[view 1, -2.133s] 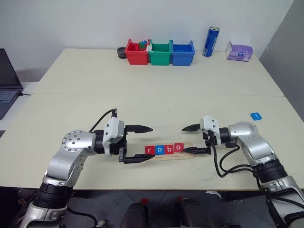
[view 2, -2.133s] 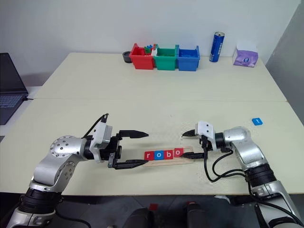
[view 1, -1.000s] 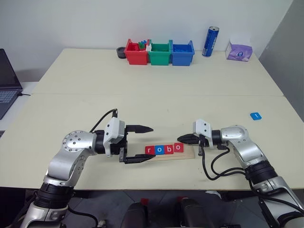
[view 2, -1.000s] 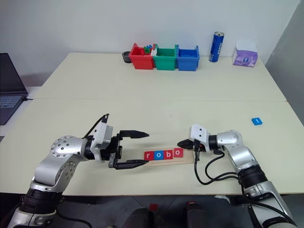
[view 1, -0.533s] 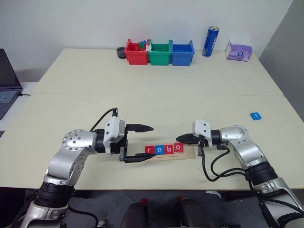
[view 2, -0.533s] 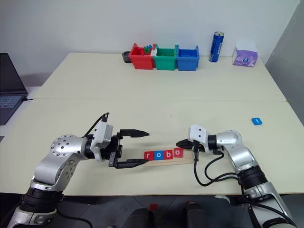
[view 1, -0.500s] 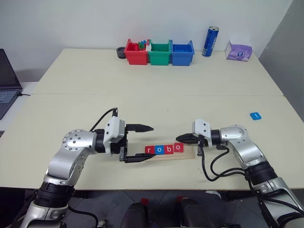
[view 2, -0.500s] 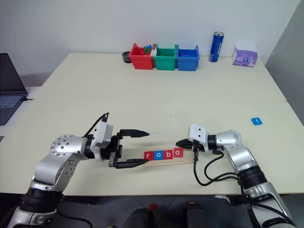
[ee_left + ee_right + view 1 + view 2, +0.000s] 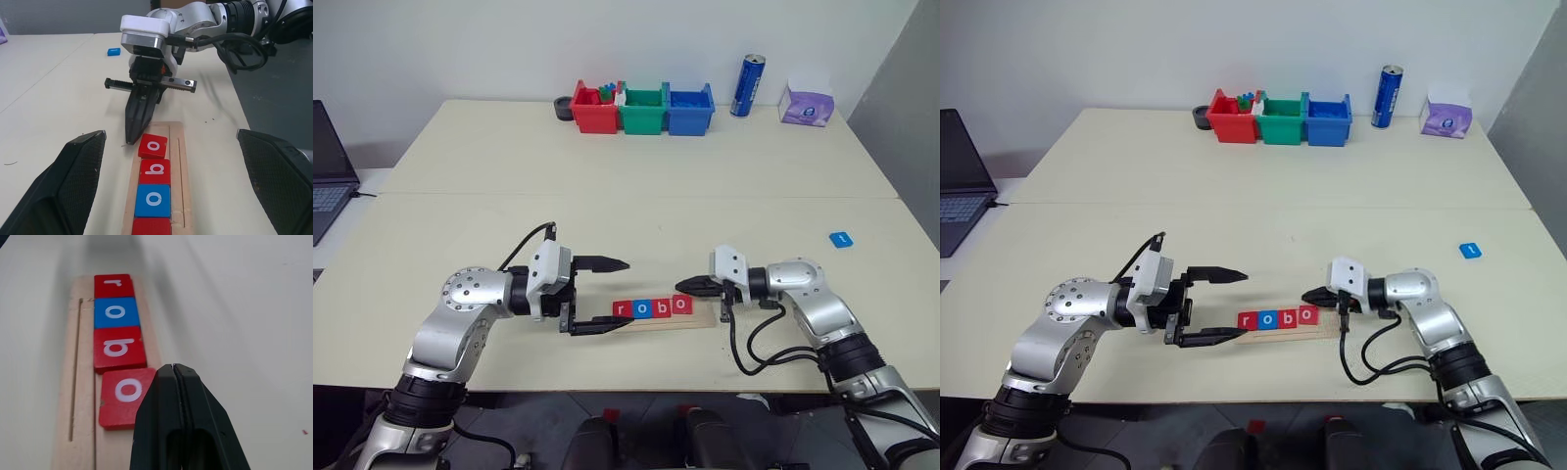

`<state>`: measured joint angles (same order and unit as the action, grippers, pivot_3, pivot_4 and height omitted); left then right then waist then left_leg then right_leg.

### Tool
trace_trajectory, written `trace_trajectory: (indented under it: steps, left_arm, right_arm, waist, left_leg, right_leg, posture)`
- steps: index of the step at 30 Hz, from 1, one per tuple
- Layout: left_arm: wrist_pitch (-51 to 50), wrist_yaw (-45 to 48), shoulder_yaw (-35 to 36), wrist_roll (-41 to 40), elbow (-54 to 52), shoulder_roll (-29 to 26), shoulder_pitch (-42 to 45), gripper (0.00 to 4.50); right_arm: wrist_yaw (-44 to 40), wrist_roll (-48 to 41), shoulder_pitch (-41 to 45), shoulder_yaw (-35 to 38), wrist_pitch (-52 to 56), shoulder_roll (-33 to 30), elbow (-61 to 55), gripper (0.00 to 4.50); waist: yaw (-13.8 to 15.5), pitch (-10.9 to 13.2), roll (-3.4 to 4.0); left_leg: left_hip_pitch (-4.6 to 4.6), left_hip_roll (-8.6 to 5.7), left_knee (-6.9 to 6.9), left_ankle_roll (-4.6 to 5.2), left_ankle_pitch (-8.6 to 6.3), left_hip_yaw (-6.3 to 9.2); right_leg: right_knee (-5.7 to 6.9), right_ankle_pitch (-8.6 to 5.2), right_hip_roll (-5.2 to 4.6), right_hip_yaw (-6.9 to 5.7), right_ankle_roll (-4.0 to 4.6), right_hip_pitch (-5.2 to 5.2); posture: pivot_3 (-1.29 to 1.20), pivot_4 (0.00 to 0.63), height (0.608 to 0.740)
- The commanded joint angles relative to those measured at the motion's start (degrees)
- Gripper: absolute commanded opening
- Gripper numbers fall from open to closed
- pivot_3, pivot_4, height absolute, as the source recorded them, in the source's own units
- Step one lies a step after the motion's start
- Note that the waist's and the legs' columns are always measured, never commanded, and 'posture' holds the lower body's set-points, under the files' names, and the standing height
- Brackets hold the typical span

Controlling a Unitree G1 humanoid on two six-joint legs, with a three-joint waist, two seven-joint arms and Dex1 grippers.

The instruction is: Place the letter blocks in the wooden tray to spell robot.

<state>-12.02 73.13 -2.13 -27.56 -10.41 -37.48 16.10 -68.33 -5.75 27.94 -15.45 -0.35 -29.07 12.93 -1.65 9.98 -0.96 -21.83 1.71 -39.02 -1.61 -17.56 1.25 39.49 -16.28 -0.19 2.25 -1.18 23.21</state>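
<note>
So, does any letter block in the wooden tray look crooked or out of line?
Yes. The last red "o" block sits tilted and shifted sideways from the straight r, o, b row on the wooden tray. The shut right pincer is right beside it.

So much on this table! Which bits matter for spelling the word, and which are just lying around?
For the job:
wooden tray
four tiles in it, r-o-b-o
blue t tile

Just lying about:
red, green and blue bins
blue can
purple tissue pack
laptop
</note>
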Motion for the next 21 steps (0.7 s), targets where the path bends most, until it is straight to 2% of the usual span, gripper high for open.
trace_trajectory:
  steps: [1,12,21]
  left_arm:
    - [0.97,-0.04,-0.03,0.14,-0.26,-0.06,1.0,4.5]
    - [1.41,-0.04,-0.4,0.52,-0.12,0.31,0.93,4.5]
    - [1.79,-0.09,-0.32,0.52,-0.08,0.26,0.53,4.5]
  right_arm:
    - [-0.94,0.27,-0.5,-0.83,-1.68,-0.63,-2.94,0.04]
    - [0.37,-4.02,1.65,2.58,3.35,-0.52,-4.54,0.04]
    - [-3.88,-6.05,-3.88,4.24,5.28,-8.07,-9.96,0.04]
  waist:
    - [0.0,0.0,0.0]
    - [0.01,0.0,0.0]
    - [0.19,0.0,-0.01]
  left_leg:
    - [0.01,0.0,0.0,0.0,0.0,0.0]
    - [0.01,0.0,0.0,0.0,0.0,0.01]
    - [-0.03,0.0,0.0,0.0,0.0,0.03]
  right_leg:
    - [0.01,0.0,0.0,0.0,0.0,0.0]
    - [0.03,0.0,0.01,-0.01,0.0,0.0]
    - [-0.04,0.0,-0.02,-0.03,0.0,-0.01]
  posture:
    - [0.0,0.15,0.74]
    - [0.0,0.15,0.74]
    - [0.0,0.15,0.74]
